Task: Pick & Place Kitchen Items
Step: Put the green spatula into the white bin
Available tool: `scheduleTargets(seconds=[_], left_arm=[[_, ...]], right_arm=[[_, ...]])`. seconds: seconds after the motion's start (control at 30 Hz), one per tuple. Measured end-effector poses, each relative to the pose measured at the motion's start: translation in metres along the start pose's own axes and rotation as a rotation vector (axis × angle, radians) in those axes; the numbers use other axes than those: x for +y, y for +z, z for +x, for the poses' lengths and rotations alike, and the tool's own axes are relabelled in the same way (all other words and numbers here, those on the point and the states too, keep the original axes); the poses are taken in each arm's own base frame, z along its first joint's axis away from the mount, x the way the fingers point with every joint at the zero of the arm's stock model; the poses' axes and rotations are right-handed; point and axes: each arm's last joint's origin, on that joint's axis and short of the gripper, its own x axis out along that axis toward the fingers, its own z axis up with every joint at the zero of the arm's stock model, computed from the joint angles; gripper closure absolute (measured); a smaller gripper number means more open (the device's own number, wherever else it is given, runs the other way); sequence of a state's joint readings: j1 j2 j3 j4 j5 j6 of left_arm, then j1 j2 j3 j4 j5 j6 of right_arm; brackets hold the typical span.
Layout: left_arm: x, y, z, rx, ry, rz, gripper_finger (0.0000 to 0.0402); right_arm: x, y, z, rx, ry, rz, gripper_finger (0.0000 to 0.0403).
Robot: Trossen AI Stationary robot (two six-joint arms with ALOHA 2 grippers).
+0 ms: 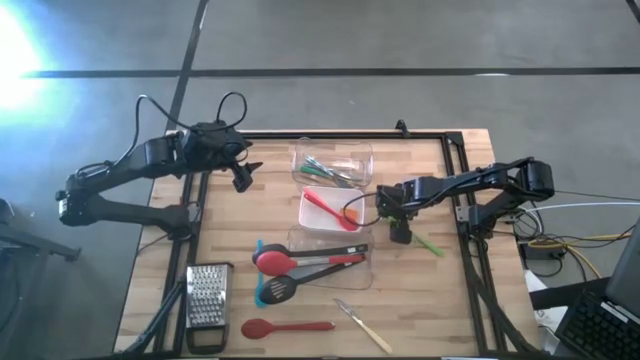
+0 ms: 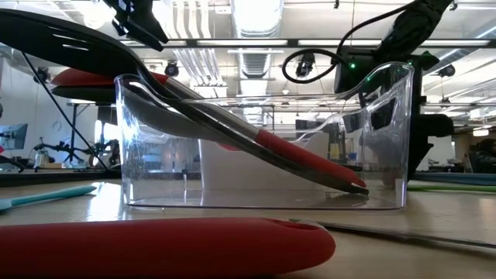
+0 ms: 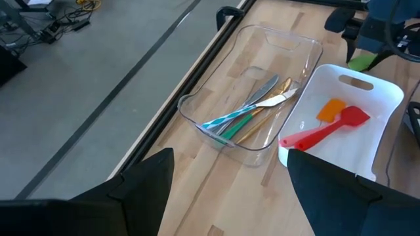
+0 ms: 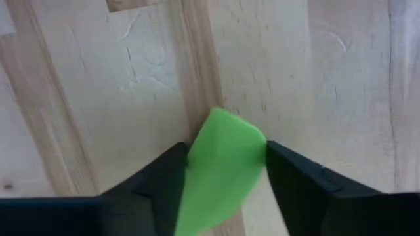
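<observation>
My right gripper (image 1: 400, 233) points down at the table's right side, closing on a green utensil (image 1: 428, 243) that lies on the wood. Its flat green end (image 4: 223, 164) fills the gap between the fingers. My left gripper (image 1: 242, 178) hangs open and empty above the far left, looking toward a clear tub (image 3: 252, 111) of slim cutlery and a white tub (image 3: 367, 98) that holds a red spatula (image 3: 325, 131). A third clear tub (image 1: 330, 260) holds black and red spoons, their heads resting over its left rim. My right gripper is closing on the green utensil's flat end (image 4: 226, 141) with its two fingers, one on each side edge. The fingers come from above, pointing down, and lie across it. The utensil lies on the table, its handle (image 1: 432, 246) trailing toward the right near corner.
A steel box grater (image 1: 208, 298) lies at the near left. A red spoon (image 1: 285, 327) and a wood-handled tool (image 1: 362, 325) lie near the front edge. A teal tool (image 1: 262, 290) sits left of the near tub. A black frame rail (image 1: 462, 200) runs along the right side.
</observation>
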State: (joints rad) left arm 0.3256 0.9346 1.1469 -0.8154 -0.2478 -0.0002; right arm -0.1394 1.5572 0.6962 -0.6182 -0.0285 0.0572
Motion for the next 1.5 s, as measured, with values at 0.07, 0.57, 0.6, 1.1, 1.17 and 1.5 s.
scheduleTargets(seconds=[0.07,0.57,0.6,1.1,1.17,1.5], left_arm=[[0.0,0.0,0.0,0.0,0.0,0.0,0.0101],[0.0,0.0,0.0,0.002,0.0,0.001,0.0101],[0.0,0.0,0.0,0.001,0.0,0.001,0.0101],[0.0,-0.001,0.001,0.003,0.001,0.001,0.0101],[0.0,-0.001,0.001,0.005,0.001,0.001,0.0101],[-0.002,0.0,0.009,0.032,-0.005,0.003,0.0101]], right_arm=[[0.0,0.0,0.002,0.006,-0.011,0.002,0.0243],[0.0,0.005,-0.006,-0.035,-0.038,0.043,0.0365],[0.0,0.006,-0.009,-0.04,-0.037,0.042,0.0365],[0.001,0.009,-0.051,-0.176,-0.037,0.059,0.0396],[0.001,0.008,-0.055,-0.194,-0.036,0.062,0.0396],[0.001,0.008,-0.057,-0.206,-0.037,0.067,0.0396]])
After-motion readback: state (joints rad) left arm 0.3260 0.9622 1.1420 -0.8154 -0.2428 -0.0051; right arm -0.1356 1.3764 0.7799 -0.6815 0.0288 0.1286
